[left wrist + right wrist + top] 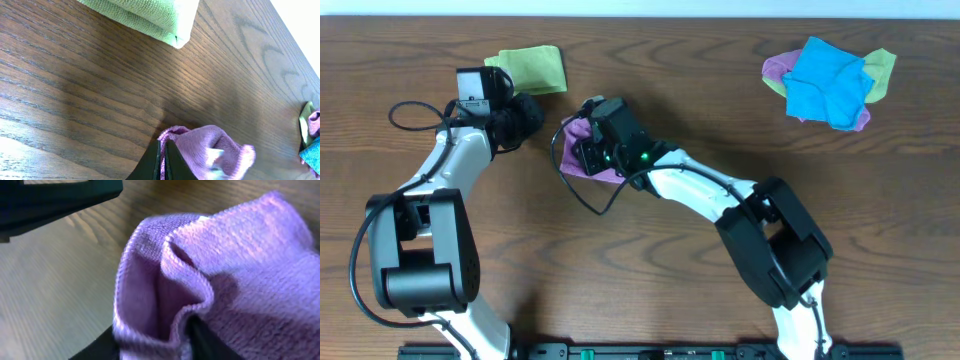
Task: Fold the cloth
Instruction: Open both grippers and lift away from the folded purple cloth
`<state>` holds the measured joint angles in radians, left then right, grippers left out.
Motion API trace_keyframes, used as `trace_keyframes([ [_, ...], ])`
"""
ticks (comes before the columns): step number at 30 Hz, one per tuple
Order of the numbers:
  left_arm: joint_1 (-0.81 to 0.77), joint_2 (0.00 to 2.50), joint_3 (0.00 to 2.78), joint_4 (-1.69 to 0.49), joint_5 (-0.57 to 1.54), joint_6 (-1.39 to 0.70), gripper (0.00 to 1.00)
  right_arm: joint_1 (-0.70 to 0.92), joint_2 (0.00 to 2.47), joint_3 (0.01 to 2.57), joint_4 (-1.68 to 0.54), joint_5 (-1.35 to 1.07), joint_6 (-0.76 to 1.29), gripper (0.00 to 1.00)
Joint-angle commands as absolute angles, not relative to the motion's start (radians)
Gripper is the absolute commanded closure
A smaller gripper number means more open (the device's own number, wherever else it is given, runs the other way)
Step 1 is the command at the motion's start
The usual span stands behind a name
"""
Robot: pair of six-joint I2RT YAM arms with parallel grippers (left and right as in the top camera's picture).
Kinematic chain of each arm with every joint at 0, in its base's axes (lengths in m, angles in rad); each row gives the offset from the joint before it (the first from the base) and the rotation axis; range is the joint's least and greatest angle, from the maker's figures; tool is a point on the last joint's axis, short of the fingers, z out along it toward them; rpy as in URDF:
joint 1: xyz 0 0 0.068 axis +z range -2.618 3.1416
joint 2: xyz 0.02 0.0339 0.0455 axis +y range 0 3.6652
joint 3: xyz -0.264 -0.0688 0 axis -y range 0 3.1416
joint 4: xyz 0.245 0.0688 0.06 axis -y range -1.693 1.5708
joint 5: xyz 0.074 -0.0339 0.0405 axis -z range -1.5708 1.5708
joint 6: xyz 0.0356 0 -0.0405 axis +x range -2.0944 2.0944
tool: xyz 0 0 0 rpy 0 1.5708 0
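Note:
A purple cloth [604,175] lies bunched on the wooden table left of centre, partly under my right gripper. My left gripper [548,126] is at the cloth's left edge. In the left wrist view its jaws [163,159] are shut beside the purple cloth [210,150]. My right gripper [583,150] sits over the cloth. In the right wrist view its fingers [155,341] are opening at a raised fold of the purple cloth [240,255]. The left gripper's dark fingers [50,200] show at the top left of that view.
A folded green cloth [530,68] lies at the back left, also in the left wrist view [145,15]. A pile of blue, pink and green cloths [828,82] lies at the back right. A black cable [415,112] loops beside the left arm.

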<state>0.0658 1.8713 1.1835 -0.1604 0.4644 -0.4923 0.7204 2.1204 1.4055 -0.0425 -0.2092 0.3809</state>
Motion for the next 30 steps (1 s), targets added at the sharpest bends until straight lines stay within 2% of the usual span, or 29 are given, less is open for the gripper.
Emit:
trace_keyframes([
  [1,0.073,1.847,1.208,-0.161,0.464,-0.471,0.94,0.741,2.133,1.429,-0.046,-0.241,0.361,0.56],
  [12,0.088,1.845,1.208,-0.157,0.464,-0.471,0.94,0.740,2.131,1.440,-0.048,-0.318,0.356,0.50],
  [14,0.103,1.835,1.208,-0.157,0.464,-0.470,0.94,0.727,2.115,1.454,-0.072,-0.305,0.339,0.33],
  [17,0.119,1.813,1.208,-0.157,0.464,-0.470,0.92,0.706,2.083,1.463,-0.112,-0.277,0.315,0.23],
  [19,0.126,1.799,1.208,-0.161,0.464,-0.470,0.80,0.687,2.054,1.463,-0.142,-0.281,0.312,0.05],
  [20,0.129,1.792,1.208,-0.167,0.464,-0.470,0.76,0.679,2.039,1.463,-0.160,-0.282,0.306,0.01],
  [23,0.131,1.771,1.208,-0.189,0.464,-0.469,0.68,0.659,1.985,1.463,-0.226,-0.281,0.260,0.01],
  [25,0.131,1.758,1.208,-0.209,0.465,-0.467,0.59,0.639,1.936,1.463,-0.275,-0.281,0.250,0.01],
  [27,0.131,1.751,1.208,-0.229,0.473,-0.467,0.40,0.620,1.894,1.463,-0.317,-0.281,0.249,0.01],
  [29,0.131,1.745,1.208,-0.255,0.488,-0.467,0.13,0.596,1.841,1.463,-0.382,-0.281,0.249,0.01],
  [30,0.131,1.743,1.208,-0.274,0.503,-0.468,0.05,0.580,1.807,1.463,-0.426,-0.281,0.243,0.01],
])
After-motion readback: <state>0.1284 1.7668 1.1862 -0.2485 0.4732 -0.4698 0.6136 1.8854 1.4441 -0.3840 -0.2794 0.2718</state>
